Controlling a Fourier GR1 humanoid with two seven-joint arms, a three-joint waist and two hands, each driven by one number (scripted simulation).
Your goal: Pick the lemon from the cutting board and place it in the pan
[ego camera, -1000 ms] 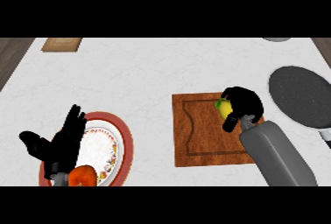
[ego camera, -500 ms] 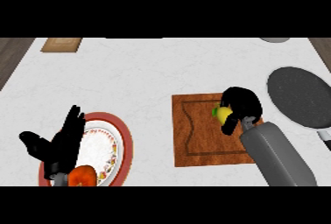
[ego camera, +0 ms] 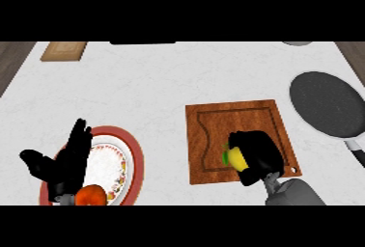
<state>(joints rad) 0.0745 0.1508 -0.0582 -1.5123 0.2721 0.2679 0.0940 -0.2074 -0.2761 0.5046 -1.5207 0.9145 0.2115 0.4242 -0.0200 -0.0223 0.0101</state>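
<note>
While the right robot hand (ego camera: 257,153) curls its fingers round the lemon (ego camera: 235,158), the fruit sits over the near half of the cutting board (ego camera: 214,125), close to that board's front edge; whether it touches the wood cannot be told. About half of the yellow-green lemon shows at the hand's left side. Right of the cutting board and apart from it lies the dark round pan (ego camera: 328,103), its handle running toward the near edge. Left of the cutting board, well apart, stands a red-rimmed plate (ego camera: 132,159) on the white worktop (ego camera: 157,82). Over that plate's left part rests the left robot hand (ego camera: 64,164), open, fingers straight and pointing away. At the plate's near rim lies a red-orange fruit (ego camera: 91,195). Far beyond the cutting board, at the worktop's back left corner, lies a small pale wooden board (ego camera: 64,50).
</note>
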